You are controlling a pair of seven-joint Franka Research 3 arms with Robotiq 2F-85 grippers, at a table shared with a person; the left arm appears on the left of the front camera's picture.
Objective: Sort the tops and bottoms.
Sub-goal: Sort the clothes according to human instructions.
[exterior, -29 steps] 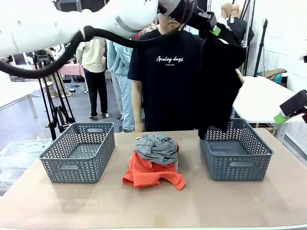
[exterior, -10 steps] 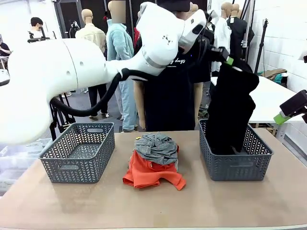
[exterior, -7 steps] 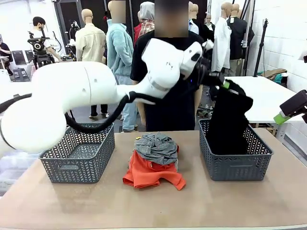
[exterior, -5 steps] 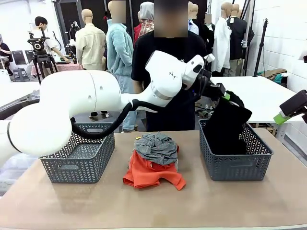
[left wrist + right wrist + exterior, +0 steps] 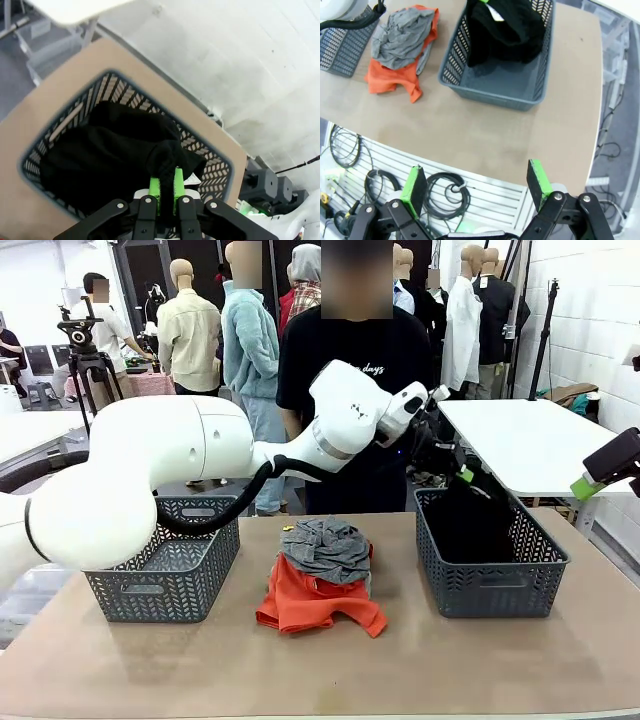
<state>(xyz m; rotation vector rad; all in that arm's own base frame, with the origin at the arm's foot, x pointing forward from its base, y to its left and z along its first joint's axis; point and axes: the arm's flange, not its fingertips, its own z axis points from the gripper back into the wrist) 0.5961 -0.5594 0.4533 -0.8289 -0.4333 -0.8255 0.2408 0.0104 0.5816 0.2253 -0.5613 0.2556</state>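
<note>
hidden folds and cropped edges
the left end effector (image 5: 166, 181) has its fingertips buried in the black garment (image 5: 115, 150); the basket (image 5: 495, 590) wall screens the garment's lower part; the grey top (image 5: 325, 545) covers much of the orange t-shirt (image 5: 305, 600); the right end effector (image 5: 598, 473) is cut by the picture's edge.

The black bottoms (image 5: 468, 530), plain and crumpled, lie inside the grey basket (image 5: 495, 592). The orange T-shirt (image 5: 310, 605), under the mottled grey top (image 5: 325, 545), is piled left of that basket, apart from it.

Two grey mesh baskets: left basket (image 5: 130, 585), right basket (image 5: 495, 590). One black garment (image 5: 470, 530). One orange T-shirt (image 5: 305, 605). One mottled grey top (image 5: 325, 548).
</note>
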